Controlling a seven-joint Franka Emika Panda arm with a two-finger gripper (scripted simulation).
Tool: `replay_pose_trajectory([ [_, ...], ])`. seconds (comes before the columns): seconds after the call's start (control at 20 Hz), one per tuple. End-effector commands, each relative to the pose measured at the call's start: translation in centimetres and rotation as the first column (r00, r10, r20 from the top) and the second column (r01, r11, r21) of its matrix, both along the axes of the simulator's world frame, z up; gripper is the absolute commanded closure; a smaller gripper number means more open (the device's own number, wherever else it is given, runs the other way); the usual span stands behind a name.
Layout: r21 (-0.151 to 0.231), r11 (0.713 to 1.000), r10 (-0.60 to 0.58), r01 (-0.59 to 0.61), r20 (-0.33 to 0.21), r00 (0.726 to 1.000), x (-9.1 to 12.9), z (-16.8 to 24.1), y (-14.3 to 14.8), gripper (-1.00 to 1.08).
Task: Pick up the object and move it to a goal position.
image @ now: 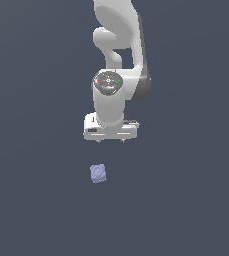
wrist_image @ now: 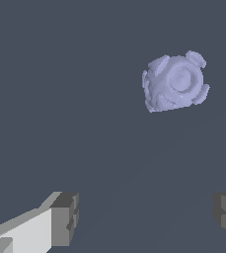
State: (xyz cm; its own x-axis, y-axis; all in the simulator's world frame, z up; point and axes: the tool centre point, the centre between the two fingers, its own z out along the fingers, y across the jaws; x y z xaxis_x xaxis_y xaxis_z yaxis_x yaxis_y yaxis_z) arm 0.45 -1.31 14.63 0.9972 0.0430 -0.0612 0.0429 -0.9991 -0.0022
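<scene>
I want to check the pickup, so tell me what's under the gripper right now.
The block lies a little off to one side under the gripper. Its fingers are spread with nothing between them. The block sits apart from it, untouched. The block's underside is hidden.

Flat dark grey-blue ground (image: 31,200) (featureless)

No readable text, label, brand, number or sign is showing anywhere in either view. The object (image: 98,173) is carrying only a faint circular raised mark on its face, seen more closely in the wrist view (wrist_image: 176,81), and that mark is forming no letter or digit. The round cap on the arm's wrist joint (image: 108,81) is showing a few tiny red and green dots, too small to be read as any sign.
</scene>
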Motion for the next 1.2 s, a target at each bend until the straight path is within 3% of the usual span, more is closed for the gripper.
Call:
replay_pose_trajectory([
  [0.0, 0.0, 1.0, 0.017, -0.017, 0.005, 1.0, 1.1, -0.4, -0.5, -0.92],
  [0.6, 0.001, 0.992, 0.125, -0.125, 0.043, 0.991, 7.3, -3.8, -3.8, -0.92],
  [1.15, 0.0, 0.985, 0.172, -0.172, 0.06, 0.983, 9.7, -5.6, -5.5, -0.92],
])
